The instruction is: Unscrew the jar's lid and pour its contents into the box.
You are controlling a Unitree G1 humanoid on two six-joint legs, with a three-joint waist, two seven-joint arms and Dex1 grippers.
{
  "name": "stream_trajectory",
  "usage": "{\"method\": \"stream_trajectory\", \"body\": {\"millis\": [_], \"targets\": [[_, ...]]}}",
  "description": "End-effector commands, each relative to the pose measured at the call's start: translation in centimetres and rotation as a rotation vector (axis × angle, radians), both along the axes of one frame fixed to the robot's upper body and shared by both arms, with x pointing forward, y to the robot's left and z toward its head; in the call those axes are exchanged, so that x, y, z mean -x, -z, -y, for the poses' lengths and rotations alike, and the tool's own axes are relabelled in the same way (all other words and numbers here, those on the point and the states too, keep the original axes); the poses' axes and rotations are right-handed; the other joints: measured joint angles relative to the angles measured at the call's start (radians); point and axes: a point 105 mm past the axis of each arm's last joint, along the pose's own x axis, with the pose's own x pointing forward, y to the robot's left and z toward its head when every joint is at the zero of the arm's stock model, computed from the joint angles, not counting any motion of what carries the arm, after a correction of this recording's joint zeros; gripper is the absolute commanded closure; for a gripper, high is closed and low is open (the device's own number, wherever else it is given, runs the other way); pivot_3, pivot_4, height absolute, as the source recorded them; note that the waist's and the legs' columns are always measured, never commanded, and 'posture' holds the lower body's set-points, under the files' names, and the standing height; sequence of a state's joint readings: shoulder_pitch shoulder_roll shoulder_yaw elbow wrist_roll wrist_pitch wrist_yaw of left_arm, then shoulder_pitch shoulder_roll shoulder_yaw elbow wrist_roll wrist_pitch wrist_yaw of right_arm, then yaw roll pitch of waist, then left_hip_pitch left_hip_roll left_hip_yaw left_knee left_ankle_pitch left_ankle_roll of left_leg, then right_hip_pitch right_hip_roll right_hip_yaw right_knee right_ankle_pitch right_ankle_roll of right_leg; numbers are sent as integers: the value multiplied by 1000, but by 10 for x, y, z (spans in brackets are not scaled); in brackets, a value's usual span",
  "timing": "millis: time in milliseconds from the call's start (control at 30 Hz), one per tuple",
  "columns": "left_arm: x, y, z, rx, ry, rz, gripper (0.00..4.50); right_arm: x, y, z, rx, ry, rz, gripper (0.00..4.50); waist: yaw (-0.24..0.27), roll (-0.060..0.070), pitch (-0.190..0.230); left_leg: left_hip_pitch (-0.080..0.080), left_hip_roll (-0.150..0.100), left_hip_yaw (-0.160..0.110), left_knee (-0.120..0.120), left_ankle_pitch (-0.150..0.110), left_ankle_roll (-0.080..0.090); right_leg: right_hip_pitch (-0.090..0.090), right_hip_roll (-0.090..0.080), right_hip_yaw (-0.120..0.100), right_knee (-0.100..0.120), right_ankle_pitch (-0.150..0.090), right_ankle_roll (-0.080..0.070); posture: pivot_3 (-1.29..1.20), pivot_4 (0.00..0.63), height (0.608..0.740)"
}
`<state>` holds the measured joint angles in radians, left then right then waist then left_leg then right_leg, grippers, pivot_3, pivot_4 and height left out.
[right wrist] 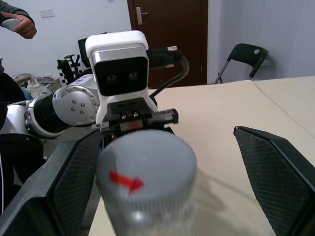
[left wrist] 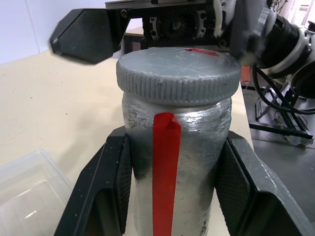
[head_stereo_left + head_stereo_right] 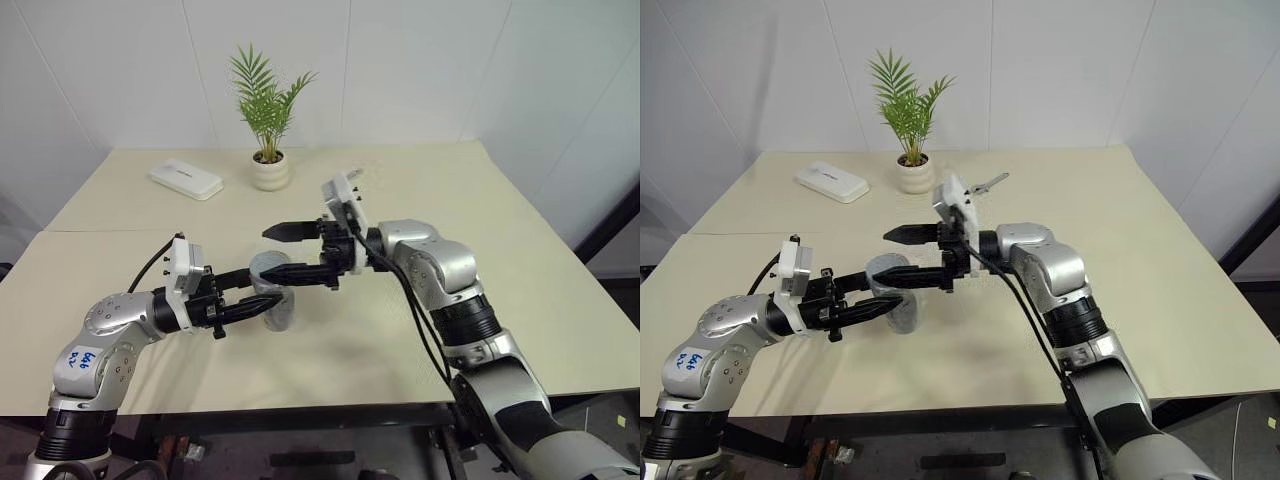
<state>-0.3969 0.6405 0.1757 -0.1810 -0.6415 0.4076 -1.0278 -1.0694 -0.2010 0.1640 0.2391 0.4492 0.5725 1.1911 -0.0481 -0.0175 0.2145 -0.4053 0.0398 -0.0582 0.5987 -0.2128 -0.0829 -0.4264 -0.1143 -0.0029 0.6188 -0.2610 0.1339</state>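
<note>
Now: right jaws wide over the lid, jar clamped upright by the left

Currently the left gripper [image 3: 262, 303] is clamped on the jar [image 2: 172, 162], one finger on each side of its body below the lid. Jar held upright, long axis vertical, over the near middle of the counter [image 3: 520, 250]; can't tell whether its base touches the counter or hangs just above. Red strip on its side faces the left wrist camera. The lid [image 1: 146, 173] is still on, grey, ribbed rim, red mark on top.

Right gripper [image 3: 282, 252] comes in level from the robot's right, jaws spread wide. In the right wrist view one finger sits just beside the lid rim, possibly touching, the other well apart from it. So the lid lies between the open jaws, at finger height, but off-centre toward one finger. Not gripped yet.

Key relation: lid axis is vertical while the right gripper points sideways across it. My read is it needs to centre on the lid and close on the rim before any twist. Right arm is the one for the lid; left only holds.

The box [image 2: 27, 191] shows as a clear tray corner in the left wrist view, on the counter near the jar. Nothing poured. Plant pot [image 3: 270, 171] and white case [image 3: 186, 180] sit at the far side, well apart.

Risk: closing off-centre may shove the jar in the left grip.
</note>
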Motion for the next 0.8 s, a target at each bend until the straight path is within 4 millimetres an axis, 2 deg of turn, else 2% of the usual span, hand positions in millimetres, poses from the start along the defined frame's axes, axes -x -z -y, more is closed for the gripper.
{"method": "stream_trajectory", "body": {"millis": [33,300,433,600,800], "targets": [[5,-9,6,4,35,40,2546,6,-10,-8,-5,-12,47,8,0,0,0,0,0,0,0,0,0,0,0,0,0,0,0,0,150,740],[5,-11,8,8,35,45,2546,8,-7,-15,16,-19,67,8,0,0,0,0,0,0,0,0,0,0,0,0,0,0,0,0,150,740],[4,-12,8,10,38,45,2546,2,-9,-14,10,6,72,8,-1,0,0,0,0,0,0,0,0,-1,0,0,0,0,0,0,150,740],[3,-12,8,10,39,48,2546,-14,-12,0,12,58,83,8,-1,0,0,0,0,0,0,0,0,-1,0,0,1,0,0,0,150,740],[3,-12,6,11,35,57,2546,-35,-14,35,4,132,75,8,1,0,0,0,0,0,0,0,0,-1,0,0,0,0,0,0,150,740]]}}
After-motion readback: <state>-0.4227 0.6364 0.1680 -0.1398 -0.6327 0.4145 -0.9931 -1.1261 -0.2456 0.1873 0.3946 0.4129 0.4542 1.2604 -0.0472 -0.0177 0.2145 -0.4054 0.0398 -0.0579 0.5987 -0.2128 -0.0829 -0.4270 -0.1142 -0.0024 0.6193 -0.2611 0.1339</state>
